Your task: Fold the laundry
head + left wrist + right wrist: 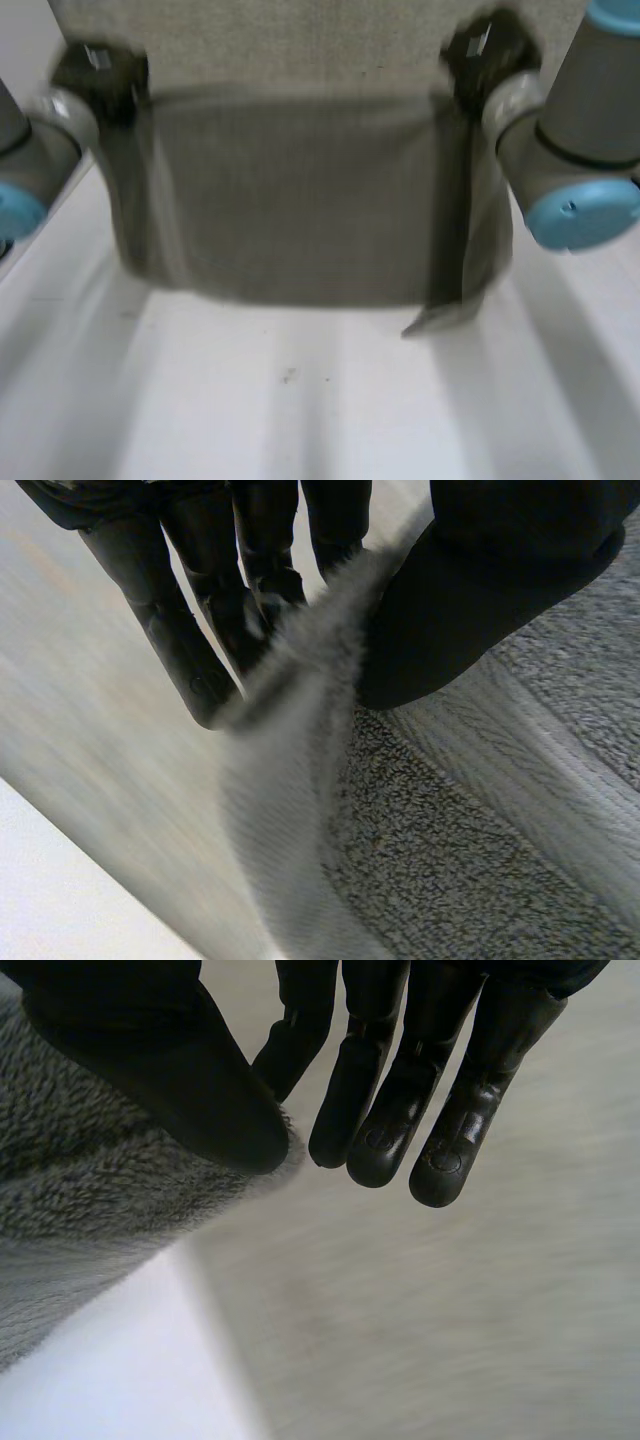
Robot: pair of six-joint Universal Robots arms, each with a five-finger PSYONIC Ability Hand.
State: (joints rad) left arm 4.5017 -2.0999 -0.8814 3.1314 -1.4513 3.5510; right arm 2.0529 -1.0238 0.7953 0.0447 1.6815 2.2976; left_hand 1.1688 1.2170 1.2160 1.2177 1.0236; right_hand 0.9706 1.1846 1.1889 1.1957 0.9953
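Holding towel (300, 200) above table (300, 400), likely mid-fold: left hand (98, 72) and right hand (483, 48) each pinch its top edge; next, lower evenly.

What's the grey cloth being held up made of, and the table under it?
The towel looks like grey terry cotton, matte and fluffy: looped pile and a flat woven band show in the left wrist view. The table looks like smooth white laminate or painted board; unclear which.

A grey-beige terry towel (300, 200) is held up, spread wide from left to right. Its shaded near part hangs down, with a dark band by the right edge.
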